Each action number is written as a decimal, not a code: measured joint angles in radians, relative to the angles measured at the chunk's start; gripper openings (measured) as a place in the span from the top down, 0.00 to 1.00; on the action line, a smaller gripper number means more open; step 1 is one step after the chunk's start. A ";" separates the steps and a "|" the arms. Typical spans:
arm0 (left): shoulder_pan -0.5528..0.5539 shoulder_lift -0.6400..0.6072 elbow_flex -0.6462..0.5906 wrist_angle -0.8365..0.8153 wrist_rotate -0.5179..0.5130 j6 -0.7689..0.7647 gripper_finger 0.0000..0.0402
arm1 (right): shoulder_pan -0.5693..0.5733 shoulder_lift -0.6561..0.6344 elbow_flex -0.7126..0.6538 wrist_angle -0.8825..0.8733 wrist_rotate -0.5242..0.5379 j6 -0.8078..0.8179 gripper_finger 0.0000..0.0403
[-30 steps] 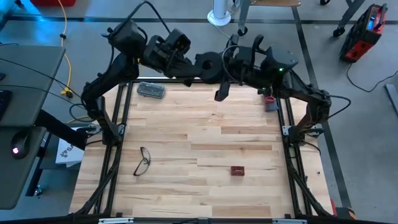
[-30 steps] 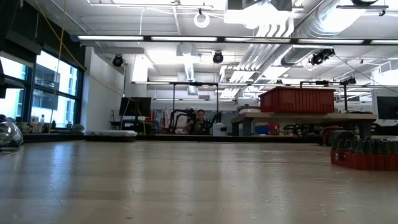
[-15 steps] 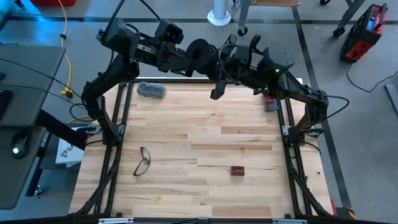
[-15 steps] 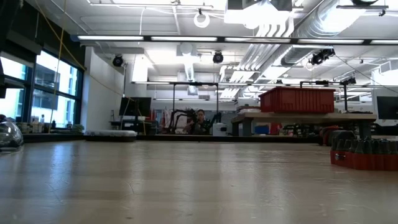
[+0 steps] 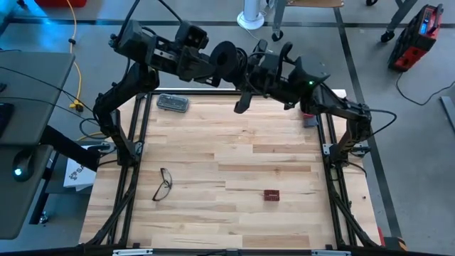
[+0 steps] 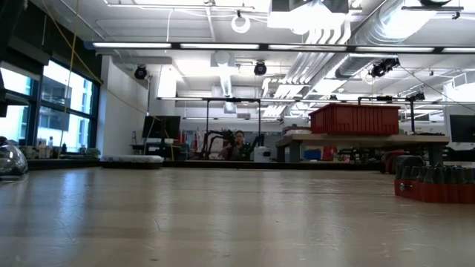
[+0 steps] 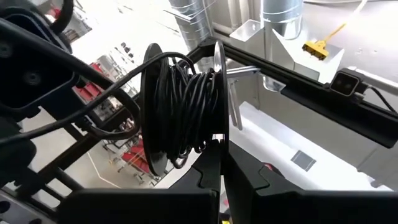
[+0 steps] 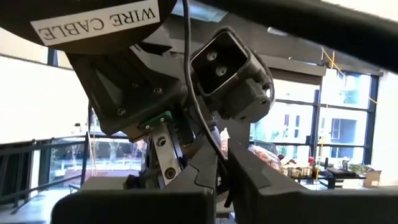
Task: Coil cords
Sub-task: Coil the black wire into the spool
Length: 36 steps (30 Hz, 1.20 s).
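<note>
Cords (image 7: 186,112), glossy black on a round reel, clamped in closed left end effector (image 7: 221,158).

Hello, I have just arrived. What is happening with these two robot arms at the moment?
Both arms are raised at the far edge of the wooden table, working together on a cord. The left end effector is shut on the rim of a round black reel wound with thin black wire. The right end effector is shut on a strand of that wire, close to the left arm's wrist. Black-framed eyeglasses lie untouched on the table.
</note>
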 joint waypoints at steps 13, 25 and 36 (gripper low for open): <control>0.036 0.028 -0.001 0.069 -0.018 0.023 0.99 | 0.056 0.000 0.009 0.108 0.046 0.007 0.99; 0.056 0.023 0.000 0.132 -0.014 -0.032 0.99 | 0.044 0.029 0.004 0.088 0.027 0.102 1.00; 0.061 0.007 0.000 0.040 -0.015 -0.020 0.99 | 0.083 0.026 0.105 -0.033 0.114 -0.050 1.00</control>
